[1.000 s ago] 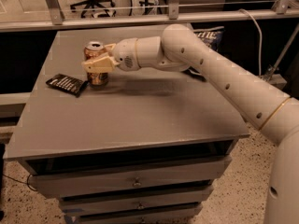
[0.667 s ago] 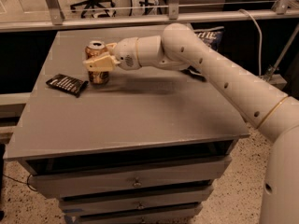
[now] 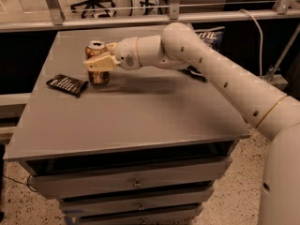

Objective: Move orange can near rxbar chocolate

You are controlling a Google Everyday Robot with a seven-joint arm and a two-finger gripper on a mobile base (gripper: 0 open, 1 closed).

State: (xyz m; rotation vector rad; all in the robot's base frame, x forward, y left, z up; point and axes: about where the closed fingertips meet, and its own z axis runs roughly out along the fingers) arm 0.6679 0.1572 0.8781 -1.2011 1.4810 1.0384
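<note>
Gripper point(image 3: 97, 63): at the far left part of the table point(image 3: 140, 121), on the end of the arm point(image 3: 211, 71) that reaches in from the right. Its fingers are opening about the orange can, one across the near side and the other behind it.
Orange can point(image 3: 95, 48): upright between the fingers, with its silver top showing above the near finger. Whether its base rests on the table or hangs just clear of it cannot be told.
Rxbar chocolate point(image 3: 67, 84): lying flat just left of the gripper and a little nearer the front edge. It is close to the can but not touching it.
Blue chip bag point(image 3: 211, 34): well to the right of the gripper, at the far edge, partly hidden behind the arm.
Step in hand: judged to be the placement, since the can is being released just beside the bar.
Progress: judged nearly complete, with release under way and withdrawal outstanding.
Next move calls for: continuing to open the fingers evenly, then backing away up and to the right.
Risk: a finger catching on release could tip the narrow can or push it onto the bar.
</note>
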